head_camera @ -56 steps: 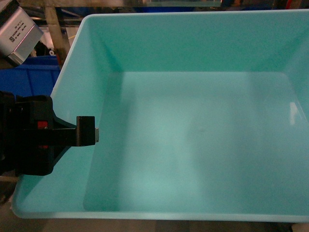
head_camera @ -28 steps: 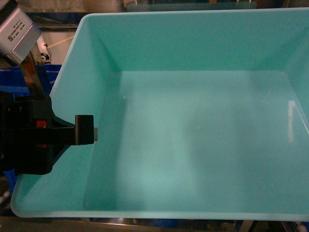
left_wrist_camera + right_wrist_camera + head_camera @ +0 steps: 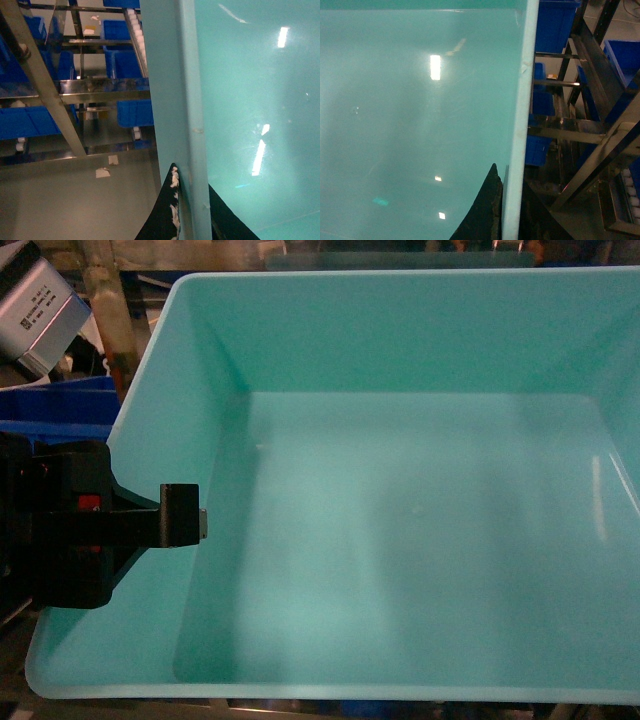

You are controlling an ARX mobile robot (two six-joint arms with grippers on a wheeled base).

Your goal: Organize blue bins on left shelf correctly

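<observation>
Left gripper [image 3: 195,525]: black fingers pinched across the left wall of the turquoise bin [image 3: 420,540], one pad inside, the rest of the claw outside; the left wrist view confirms it, with a dark finger [image 3: 167,210] on the outer face and another showing against the inner face, rim sandwiched between. Right gripper [image 3: 507,210]: same arrangement on the opposite wall, black finger inside, dark mass outside, closed onto the rim; out of frame in the head view. The bin thus spans between the two claws, its long axis running claw to claw, open side up, roughly level, empty. It seems to be carried clear of any support, though its underside is hidden. Material: smooth glossy plastic, tapered walls, flat pale rim, ceiling lights mirrored on the floor. Outward of the left claw and beyond it: the steel flow rack [image 3: 55,95], shiny angled rails, a track of small white rollers [image 3: 135,25], royal-blue crates [image 3: 135,112] on several levels. More rack framing lies outward of the right claw. Judgement: the bin goes forward and leftward onto a roller lane; both arms share the load equally.
</observation>
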